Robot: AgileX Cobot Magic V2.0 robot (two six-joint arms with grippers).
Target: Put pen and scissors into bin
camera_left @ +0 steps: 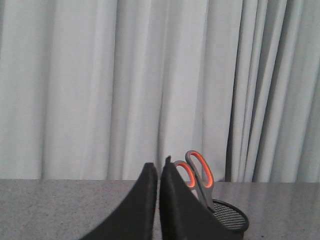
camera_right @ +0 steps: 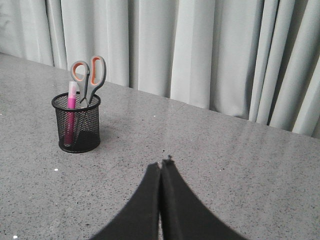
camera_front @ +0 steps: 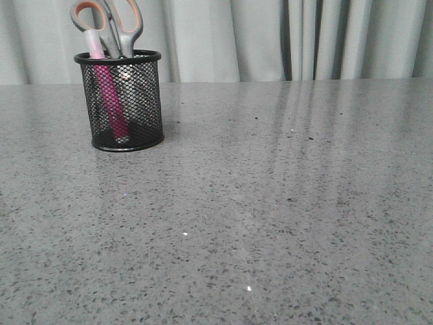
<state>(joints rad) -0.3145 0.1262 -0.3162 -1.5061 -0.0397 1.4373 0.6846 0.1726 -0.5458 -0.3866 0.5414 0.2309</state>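
Note:
The black mesh bin (camera_front: 125,101) stands on the grey table at the far left. The pink pen (camera_front: 107,95) stands inside it, its pale cap above the rim. The scissors (camera_front: 111,24) stand in it blades down, with the grey and orange handles sticking up. The bin (camera_right: 76,122), pen (camera_right: 70,107) and scissors (camera_right: 89,75) also show in the right wrist view, far from my right gripper (camera_right: 162,163), which is shut and empty. My left gripper (camera_left: 158,167) is shut and empty; behind it are the scissors' handles (camera_left: 197,175) and the bin's rim (camera_left: 231,220). Neither gripper shows in the front view.
A grey speckled table (camera_front: 270,217) spreads across the front view. Pale pleated curtains (camera_front: 270,37) hang behind the table's far edge.

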